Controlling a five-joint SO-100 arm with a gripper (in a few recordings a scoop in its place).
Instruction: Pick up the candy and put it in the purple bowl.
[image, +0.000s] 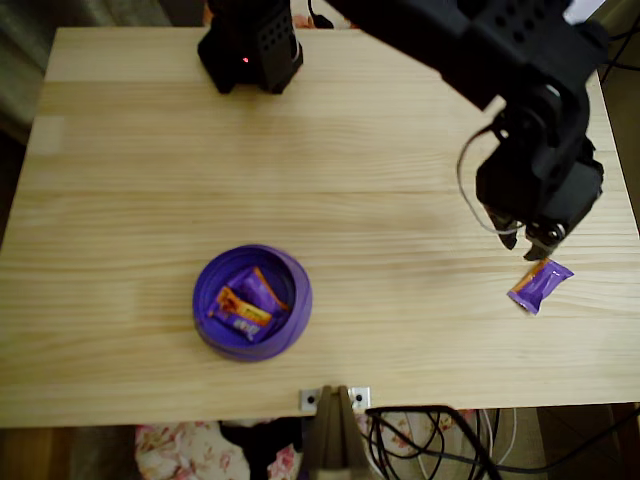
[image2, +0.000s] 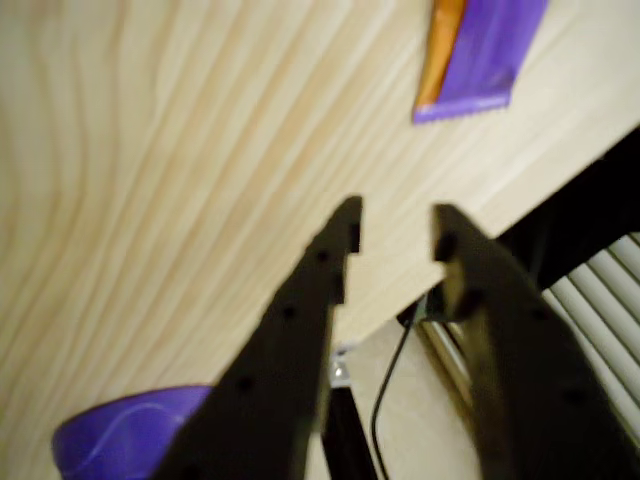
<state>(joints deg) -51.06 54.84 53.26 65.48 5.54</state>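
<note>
A light wooden table (image: 330, 180) was observed in the overhead view, with the black arm reaching in from the top right. The gripper (image: 533, 243) was found low over the right part of the table, just above a candy (image: 540, 285) lying flat on the wood near the right edge. The candy's purple wrapper was noted, and in the wrist view (image2: 478, 55) an orange band along one side was recorded. No contact between gripper and candy could be confirmed; a small gap appeared between them in the overhead view.

In the wrist view the gripper (image2: 395, 230) was seen with its two dark fingers (image2: 320, 290) parted and nothing held between them; bare wood showed through the gap.

The purple bowl (image: 297, 290) was located toward the lower left of centre, well apart from the gripper. Two wrapped candies (image: 245, 300), purple and orange, were recorded inside it. Markings on those wrappers were present but too small to be read; no legible brand or writing was found on any item
</note>
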